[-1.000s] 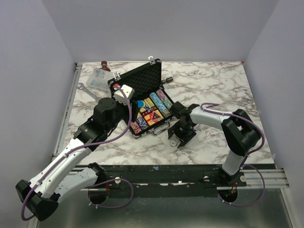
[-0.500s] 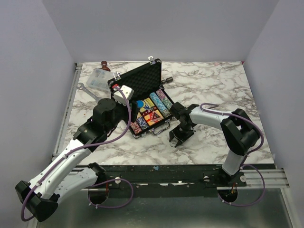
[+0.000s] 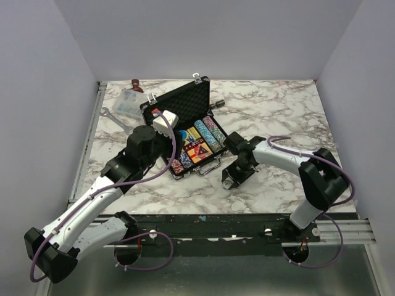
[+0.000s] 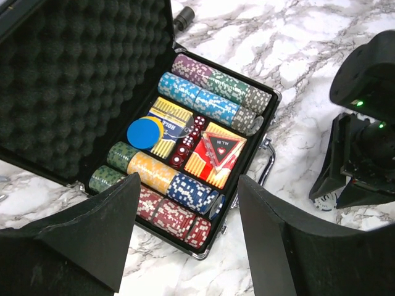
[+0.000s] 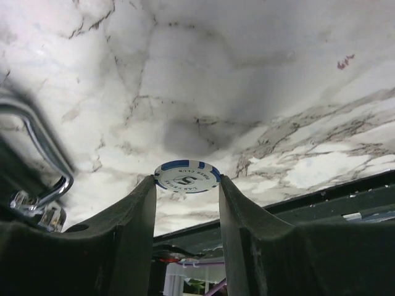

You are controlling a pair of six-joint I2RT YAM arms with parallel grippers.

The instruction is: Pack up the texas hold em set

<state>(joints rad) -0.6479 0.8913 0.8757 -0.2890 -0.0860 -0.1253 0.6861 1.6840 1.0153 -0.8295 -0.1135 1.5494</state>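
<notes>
The texas hold em set is a black briefcase lying open on the marble table, foam lid up. Inside are multicoloured chip rows, a blue disc, red dice and red-yellow card boxes. My left gripper hovers open above the case's left side, nothing between its fingers. To the right of the case, my right gripper is down at the table, shut on a loose white-and-blue chip held flat by its edges at the fingertips. In the top view that gripper sits by the case's handle.
The case's silver handle sticks out just left of my right fingers. A clear plastic box and a silver wrench lie at the back left. A small black cylinder rests behind the case.
My right gripper has closed from wide open onto the loose chip. My left arm has shifted slightly right and forward over the case.
</notes>
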